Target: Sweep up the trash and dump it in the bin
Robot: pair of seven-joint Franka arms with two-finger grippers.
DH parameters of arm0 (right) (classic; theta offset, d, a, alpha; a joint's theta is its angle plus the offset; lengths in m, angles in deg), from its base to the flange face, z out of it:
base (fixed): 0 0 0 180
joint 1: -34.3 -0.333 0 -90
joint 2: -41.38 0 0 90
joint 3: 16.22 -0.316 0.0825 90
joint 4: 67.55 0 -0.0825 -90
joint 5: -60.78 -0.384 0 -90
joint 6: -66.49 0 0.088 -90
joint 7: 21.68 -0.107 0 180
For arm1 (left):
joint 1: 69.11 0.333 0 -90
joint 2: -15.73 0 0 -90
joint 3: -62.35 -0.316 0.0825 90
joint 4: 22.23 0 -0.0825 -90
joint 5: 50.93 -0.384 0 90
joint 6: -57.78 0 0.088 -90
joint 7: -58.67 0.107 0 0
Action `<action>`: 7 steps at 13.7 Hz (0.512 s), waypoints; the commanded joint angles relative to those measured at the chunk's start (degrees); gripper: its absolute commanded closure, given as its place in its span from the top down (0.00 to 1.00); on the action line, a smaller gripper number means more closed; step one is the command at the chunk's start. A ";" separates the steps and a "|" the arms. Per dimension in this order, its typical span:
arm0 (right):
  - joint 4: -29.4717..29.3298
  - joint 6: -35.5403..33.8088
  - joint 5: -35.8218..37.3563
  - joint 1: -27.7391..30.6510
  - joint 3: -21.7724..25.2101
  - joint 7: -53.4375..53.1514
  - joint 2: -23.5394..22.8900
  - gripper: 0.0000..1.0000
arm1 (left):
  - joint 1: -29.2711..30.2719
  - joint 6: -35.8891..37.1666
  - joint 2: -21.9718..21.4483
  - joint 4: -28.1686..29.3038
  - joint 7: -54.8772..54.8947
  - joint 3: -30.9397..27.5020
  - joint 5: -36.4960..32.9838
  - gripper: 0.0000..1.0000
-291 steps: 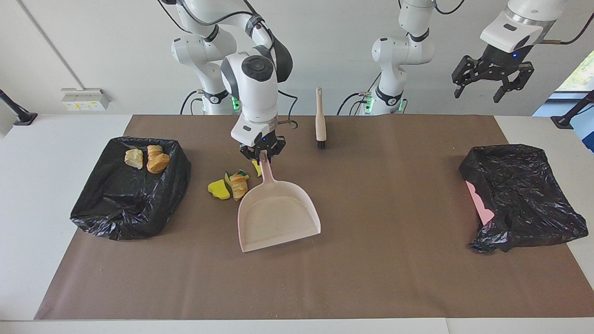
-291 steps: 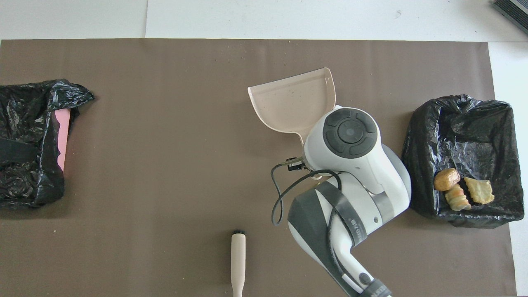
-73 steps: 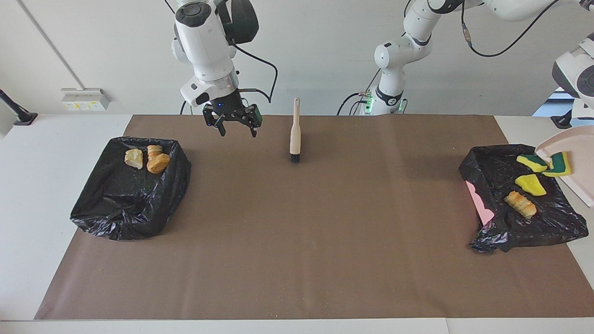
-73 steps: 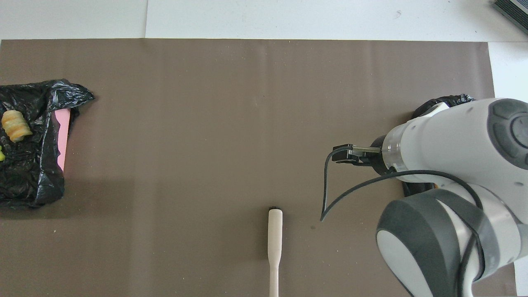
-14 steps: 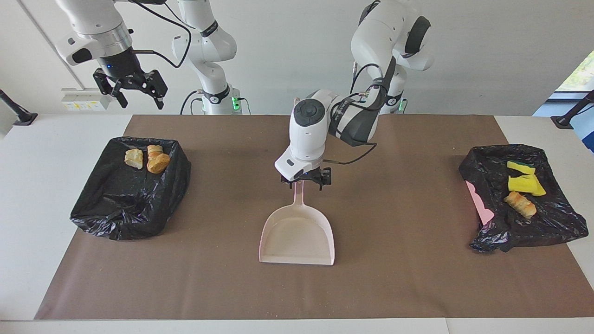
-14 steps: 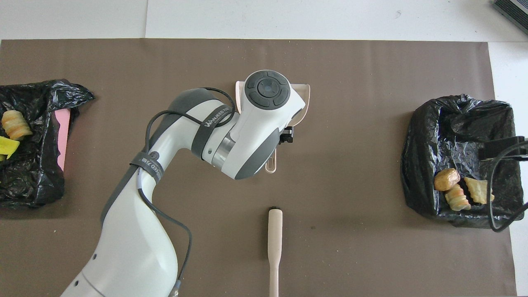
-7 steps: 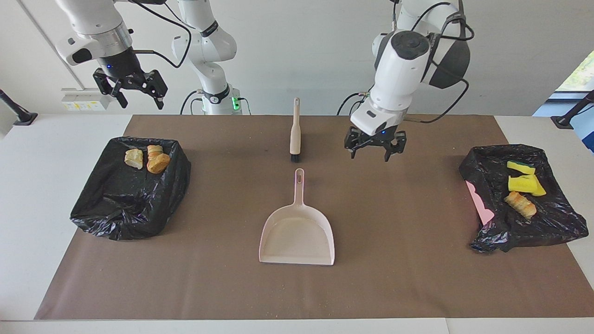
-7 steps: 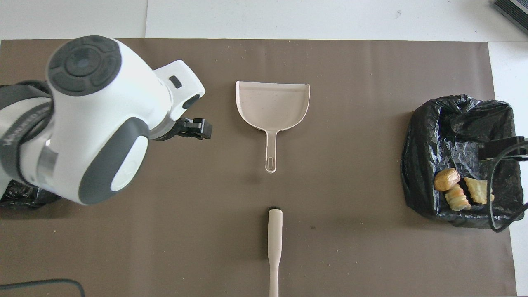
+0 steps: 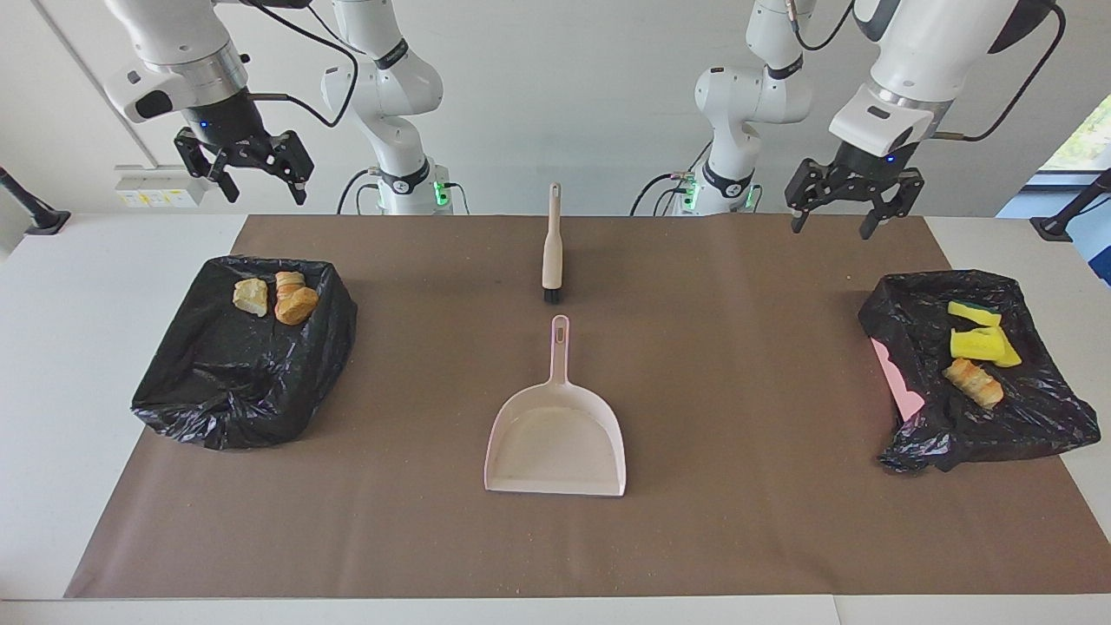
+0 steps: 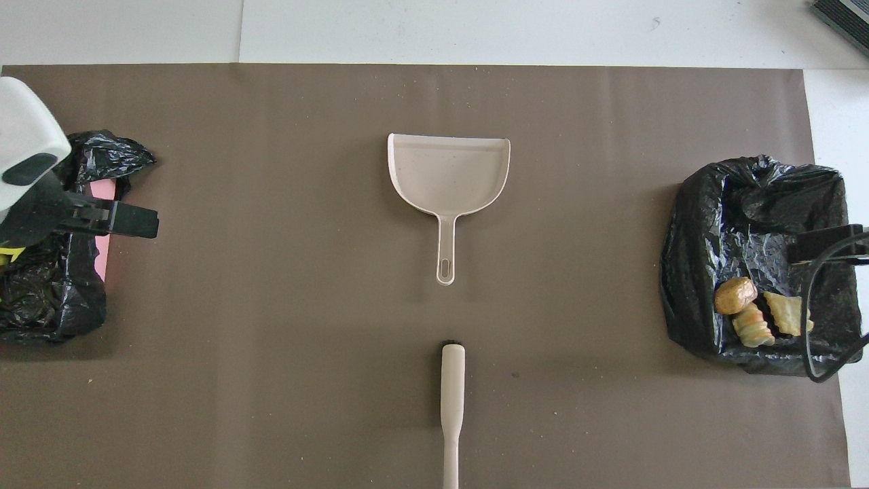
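1. The pale pink dustpan (image 9: 555, 438) was found set down flat in the middle of the brown mat (image 9: 738, 521), its handle pointing toward the robots. A little earlier it had been held at the handle by the left gripper (image 9: 846, 213); it had since been let go and lay alone.
2. The left gripper had been drawn up and away toward its own end of the table. It was seen raised in the air, its fingers spread wide and nothing between them.
3. The right gripper (image 9: 245, 165) was seen high above the table near the bin (image 9: 226, 382) at the right arm's end, fingers wide apart and empty. It had not shifted over the last second; that arm was judged to be waiting.
4. The trash was all in the bins. Three crusty lumps (image 9: 276, 298) lay in the bin at the right arm's end. Yellow sponge bits (image 9: 979, 334) and a striped roll (image 9: 974, 382) lay in the bin (image 9: 1024, 417) at the left arm's end.
5. No scrap was left on the mat, so the task was judged done, with only the arms' retreat remaining.
6. The beige hand brush (image 9: 550, 246) lay nearer to the robots than the dustpan, in line with its handle and apart from it.
7. In the overhead view the left arm's wrist covered most of its bin, so the sponge bits and roll could be checked only from the facing view.
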 commanded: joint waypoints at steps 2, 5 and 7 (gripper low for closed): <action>1.35 1.13 -0.10 0.35 -0.24 4.47 0.98 1.00 | 3.81 7.22 1.24 -6.87 5.65 0.31 -0.53 1.00; 1.27 0.96 -0.10 0.35 -0.15 4.23 0.98 1.00 | 3.81 7.84 0.37 -6.10 5.57 0.39 -0.53 1.00; 1.27 1.04 -0.10 0.35 -0.15 3.87 0.89 1.00 | 3.81 8.19 0.19 -5.83 5.31 0.39 -0.53 1.00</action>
